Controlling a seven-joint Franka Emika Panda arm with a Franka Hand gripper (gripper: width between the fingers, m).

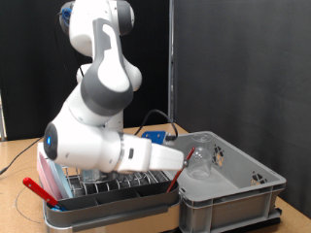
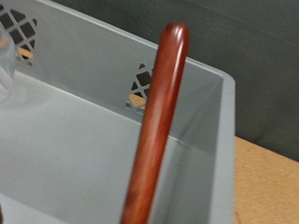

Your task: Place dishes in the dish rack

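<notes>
My gripper (image 1: pixel 182 160) hangs low at the border between the dish rack (image 1: pixel 117 186) and the grey tub (image 1: pixel 243 184). It is shut on the thin red-handled utensil (image 1: pixel 177 178), which slants down from the fingertips over the rack's right end. The wrist view shows the red handle (image 2: pixel 154 131) close up against the tub's wall (image 2: pixel 75 140); the fingers themselves do not show there. A clear drinking glass (image 1: pixel 201 161) stands in the tub just right of the gripper. The silver wire rack sits in its shallow white-grey tray (image 1: pixel 107 207). I cannot make out the metal cup.
A pink and a light blue plate lean at the rack's left end. The arm's bulk covers the rack's middle. A light grey pole (image 1: pixel 172 68) stands behind. A dark cable (image 1: pixel 155 118) runs behind the tub. The wooden table (image 1: pixel 15 209) shows at the exterior view's left.
</notes>
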